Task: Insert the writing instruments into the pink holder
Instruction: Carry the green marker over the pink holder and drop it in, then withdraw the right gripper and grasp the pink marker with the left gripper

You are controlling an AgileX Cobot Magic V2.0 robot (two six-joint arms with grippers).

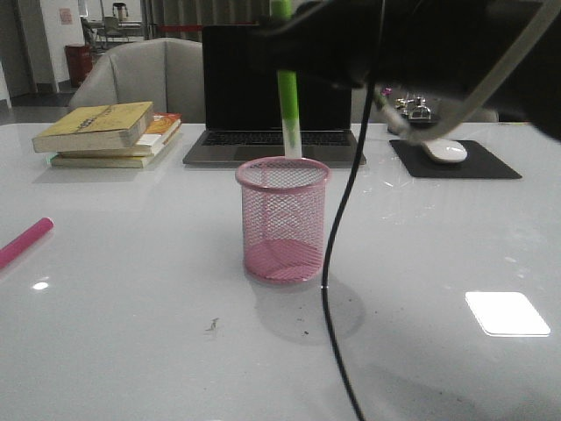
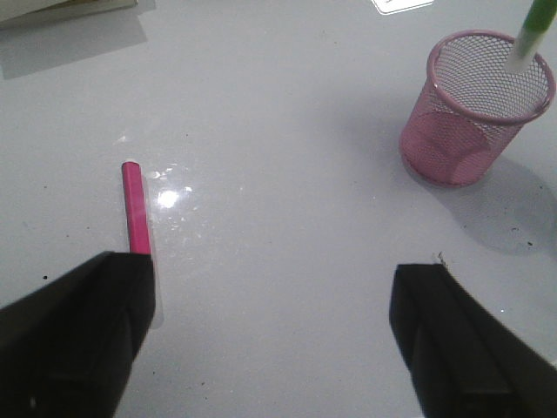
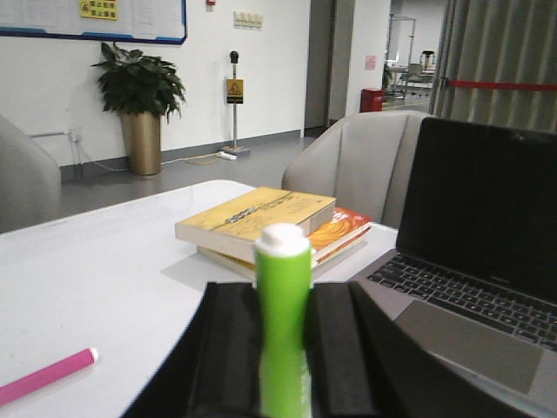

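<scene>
While the green pen [image 1: 287, 96] hangs upright over the cup [image 1: 282, 219], its white tip at about rim level toward the far side of the mouth, the step in hand looks to be the drop-in, and doing it well means keeping the pen vertical and bringing the tip clear of the rim before lowering, so it goes down inside the mesh rather than catching the edge and tipping the light cup. Letting go only once the tip is well down, near the base, should stop it bouncing out. The right gripper [image 3: 285, 348] is closed on the green pen, its two dark pads pressed against either side of the barrel, with the pen's end standing up above them. The left gripper [image 2: 274, 335] is spread wide and holds nothing, hanging above the table [image 1: 131, 333]. The pink pen [image 2: 135, 209] lies flat on the table, well apart from the cup on the robot's left, one end passing under the gripper's finger [image 2: 78, 335]; they do not touch. The cup itself holds nothing else yet.
</scene>
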